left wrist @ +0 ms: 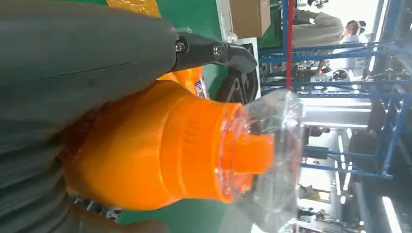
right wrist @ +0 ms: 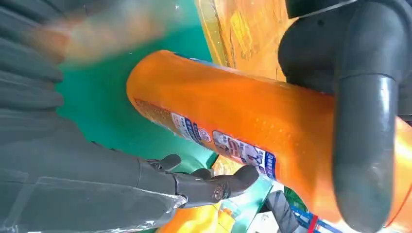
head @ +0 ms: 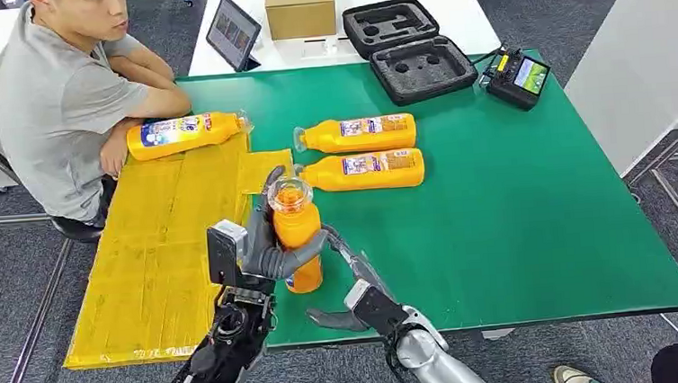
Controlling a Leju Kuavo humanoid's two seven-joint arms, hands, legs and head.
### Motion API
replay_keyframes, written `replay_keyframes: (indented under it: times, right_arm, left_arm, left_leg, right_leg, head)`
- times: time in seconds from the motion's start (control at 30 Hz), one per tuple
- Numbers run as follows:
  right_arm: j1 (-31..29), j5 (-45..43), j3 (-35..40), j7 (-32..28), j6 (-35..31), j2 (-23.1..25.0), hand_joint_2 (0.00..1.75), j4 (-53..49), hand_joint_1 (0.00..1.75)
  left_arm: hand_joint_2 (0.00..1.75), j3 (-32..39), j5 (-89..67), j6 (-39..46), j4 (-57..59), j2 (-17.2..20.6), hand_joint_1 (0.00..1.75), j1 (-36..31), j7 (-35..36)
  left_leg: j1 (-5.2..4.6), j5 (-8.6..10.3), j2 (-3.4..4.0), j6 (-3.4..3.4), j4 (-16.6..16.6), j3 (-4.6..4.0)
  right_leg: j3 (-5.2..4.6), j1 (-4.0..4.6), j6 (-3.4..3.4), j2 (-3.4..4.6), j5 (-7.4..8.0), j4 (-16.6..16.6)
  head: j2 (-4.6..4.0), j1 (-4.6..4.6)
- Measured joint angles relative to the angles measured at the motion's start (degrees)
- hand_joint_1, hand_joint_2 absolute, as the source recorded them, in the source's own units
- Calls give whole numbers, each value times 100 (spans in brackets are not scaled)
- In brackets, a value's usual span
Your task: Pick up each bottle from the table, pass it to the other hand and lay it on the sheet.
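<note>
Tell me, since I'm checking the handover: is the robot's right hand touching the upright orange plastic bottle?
Apart. In the head view the right hand is open beside the upright orange plastic bottle, with green table showing between them; the left hand grips it.

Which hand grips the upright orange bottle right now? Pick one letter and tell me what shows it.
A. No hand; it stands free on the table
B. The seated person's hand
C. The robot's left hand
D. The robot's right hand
C: in the head view the left hand wraps its fingers around the upright bottle, while the right hand sits beside it with fingers spread, apparently off the bottle.
</note>
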Motion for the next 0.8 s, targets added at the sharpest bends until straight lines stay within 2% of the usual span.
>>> replay_keyframes:
  times: [0.8]
  right_arm:
    - [-26,-88,-61,0,87,50,175,0,0]
  left_arm:
    - [175,-94,-448,354,772,0,0,-106,0]
  left_leg:
    - [0,0,0,0,0,0]
  right_leg:
    - [1,0,0,0,0,0]
  head:
    - [0,0]
